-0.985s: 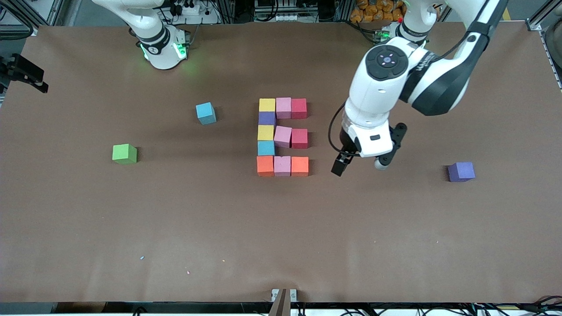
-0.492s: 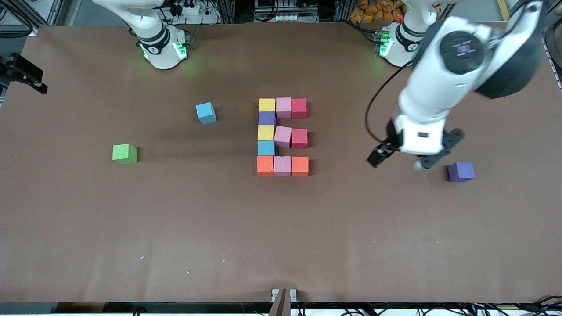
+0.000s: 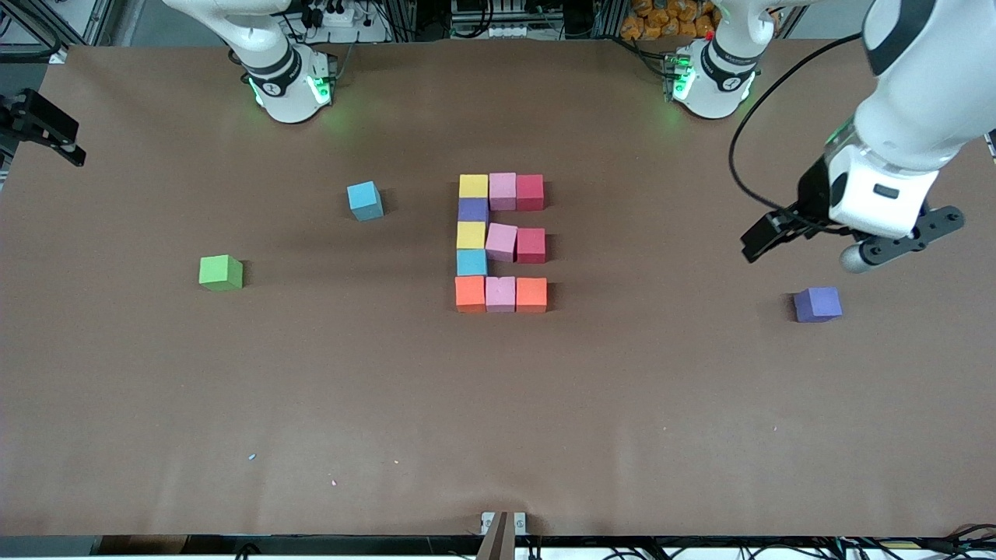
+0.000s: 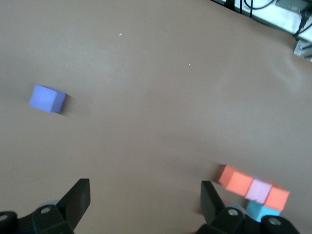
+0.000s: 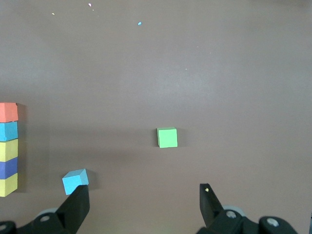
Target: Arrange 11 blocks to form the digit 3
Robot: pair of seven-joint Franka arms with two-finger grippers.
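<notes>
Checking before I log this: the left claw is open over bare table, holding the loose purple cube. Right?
Not quite. The left claw is open over bare table but holds nothing; the left wrist view shows the loose purple cube resting on the table.

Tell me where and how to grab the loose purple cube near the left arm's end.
Probably best from straight above: the purple cube sits flat and alone on the table, so the open left hand can pinch two opposite upright faces.

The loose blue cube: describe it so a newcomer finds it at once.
Start at the blocky figure of touching cubes in mid-table. Toward the right arm's end, two cubes sit alone. The loose blue cube is the one closer to the figure; the green cube lies further out.
</notes>
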